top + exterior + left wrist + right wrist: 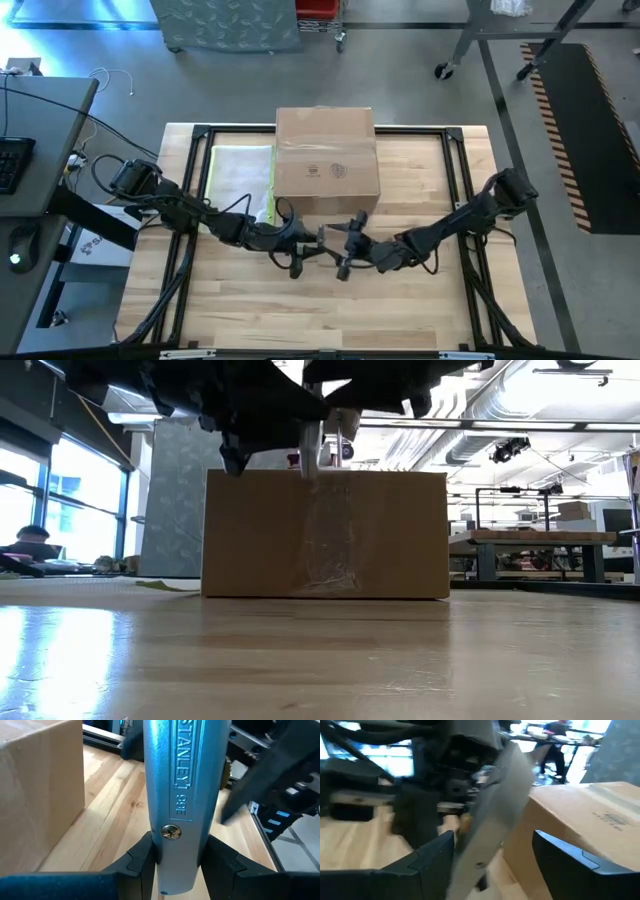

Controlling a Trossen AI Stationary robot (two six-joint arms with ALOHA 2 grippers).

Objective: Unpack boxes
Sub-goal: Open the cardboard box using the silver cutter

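Observation:
The brown cardboard box (325,160) stands at the middle of the table's far half, its taped near wall (325,535) facing the low view. My left gripper (305,250) hangs just in front of the box, shut on a grey metal utility knife (175,785). The knife also shows in the low view (312,445), above the box's near top edge. My right gripper (495,865) is open beside the left one (348,250). Its two fingers stand on either side of the knife (492,820), with a gap to each. My left gripper pinches the knife's handle (172,832) between its two fingers, which lie against the handle's two narrow edges near the screw. The knife runs upward from the fingertips (140,865). It is lifted clear of the table, in front of the box's near wall.
A flat clear sleeve with a yellow edge (240,175) lies left of the box. A black frame (200,150) runs around the table's working area. Bare wood (320,310) stretches toward the near edge. A desk with a keyboard (15,160) stands off the table's left.

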